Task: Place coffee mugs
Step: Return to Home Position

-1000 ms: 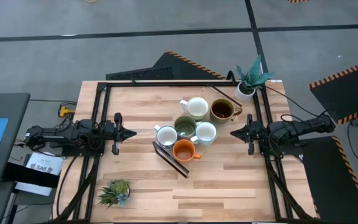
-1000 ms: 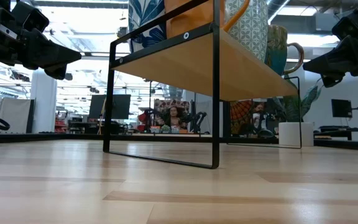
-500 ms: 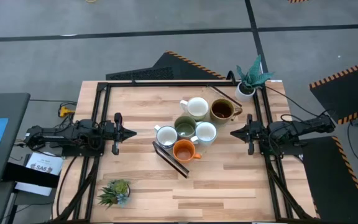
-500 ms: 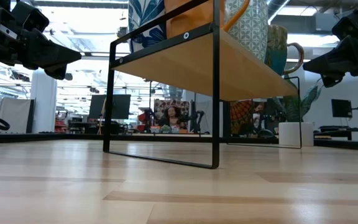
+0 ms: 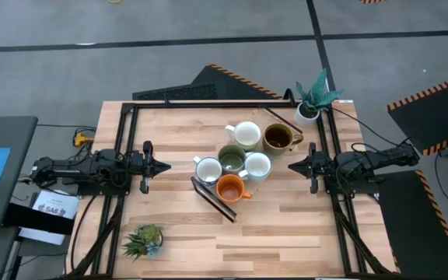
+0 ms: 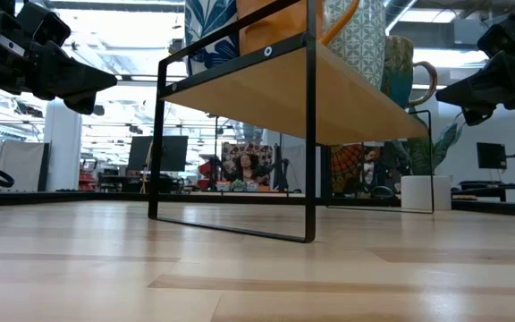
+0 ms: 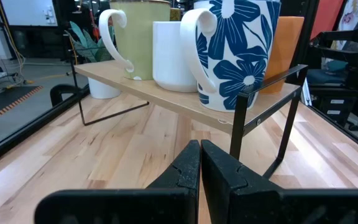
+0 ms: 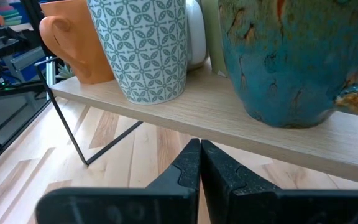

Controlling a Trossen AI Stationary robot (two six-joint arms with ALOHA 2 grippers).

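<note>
Both pincers are pressed together, holding nothing: the left pincer at the frame's left-centre, the right pincer at right-centre, raised over the bench. Between them six mugs stand clustered on one shelf: an orange mug, a dark brown mug, an olive mug and three white mugs, one blue-flowered outside. At lower left, a tag reads "SA6".
</note>
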